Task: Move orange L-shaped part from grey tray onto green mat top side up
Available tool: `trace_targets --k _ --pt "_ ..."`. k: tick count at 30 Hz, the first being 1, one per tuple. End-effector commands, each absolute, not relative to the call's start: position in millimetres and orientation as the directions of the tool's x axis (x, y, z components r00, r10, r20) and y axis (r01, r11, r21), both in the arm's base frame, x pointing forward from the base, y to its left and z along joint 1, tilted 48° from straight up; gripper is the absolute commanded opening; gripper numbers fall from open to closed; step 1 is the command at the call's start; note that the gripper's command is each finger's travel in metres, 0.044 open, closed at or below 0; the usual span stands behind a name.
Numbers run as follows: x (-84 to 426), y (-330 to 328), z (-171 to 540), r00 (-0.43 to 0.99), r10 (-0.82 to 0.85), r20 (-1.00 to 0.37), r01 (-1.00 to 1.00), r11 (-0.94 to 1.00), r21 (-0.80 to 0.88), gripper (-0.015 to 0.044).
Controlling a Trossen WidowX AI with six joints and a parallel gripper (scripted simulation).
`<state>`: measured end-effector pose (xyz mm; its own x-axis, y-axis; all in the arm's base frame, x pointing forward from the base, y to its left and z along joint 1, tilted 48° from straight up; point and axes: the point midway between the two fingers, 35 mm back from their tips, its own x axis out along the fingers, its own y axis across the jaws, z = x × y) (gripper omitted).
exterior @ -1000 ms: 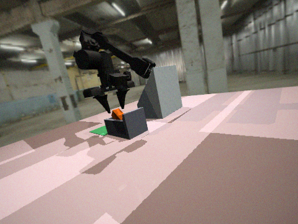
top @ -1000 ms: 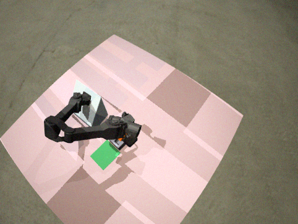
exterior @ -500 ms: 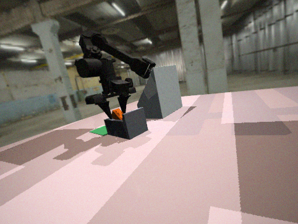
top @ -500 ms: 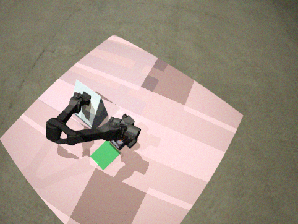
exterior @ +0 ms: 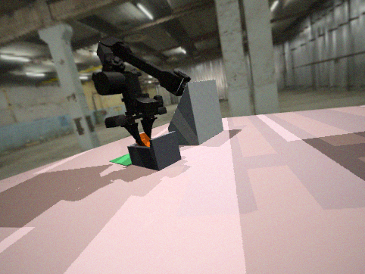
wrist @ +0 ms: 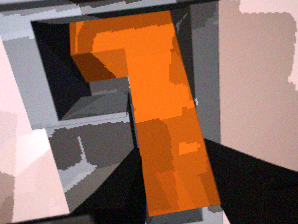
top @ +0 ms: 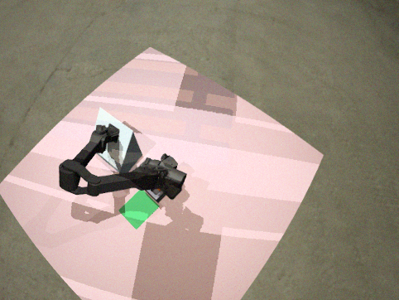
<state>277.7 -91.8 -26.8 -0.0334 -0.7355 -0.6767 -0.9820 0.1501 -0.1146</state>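
The orange L-shaped part (exterior: pixel 144 138) (wrist: pixel 157 75) is tilted in the grey tray (top: pixel 154 195) (exterior: pixel 166 151) (wrist: pixel 30 75). In the wrist view its L-shaped end is low in the pocket at the top, and its straight end is raised toward the camera. My gripper (exterior: pixel 145 145) (wrist: pixel 170 151) is at the raised end, one dark finger against each long side, shut on the part. The part's underside is hidden. In the top view the arm covers most of the tray and the part. The green mat (top: pixel 138 209) (exterior: pixel 121 160) lies flat beside the tray with nothing on it.
The arm's base is on a tall grey wedge-shaped block (top: pixel 117 124) (exterior: pixel 206 110) behind the tray. The tray's higher wall (exterior: pixel 170 138) stands close to the fingers. Shadows of the arm and broad dark patches fall across the pink table (top: pixel 257 178) (exterior: pixel 170 227).
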Motion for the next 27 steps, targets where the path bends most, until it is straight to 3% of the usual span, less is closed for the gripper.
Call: trace_targets --k 1,5,27 --pt "279 -92 -26 -0.031 -0.735 -0.677 -0.981 0.152 -0.12 0.0095" --pt "279 -92 -26 -0.031 -0.735 -0.677 -0.981 0.152 -0.12 0.0" --pt "278 -72 -10 -0.033 -0.738 -0.674 -0.983 0.148 -0.113 0.0"
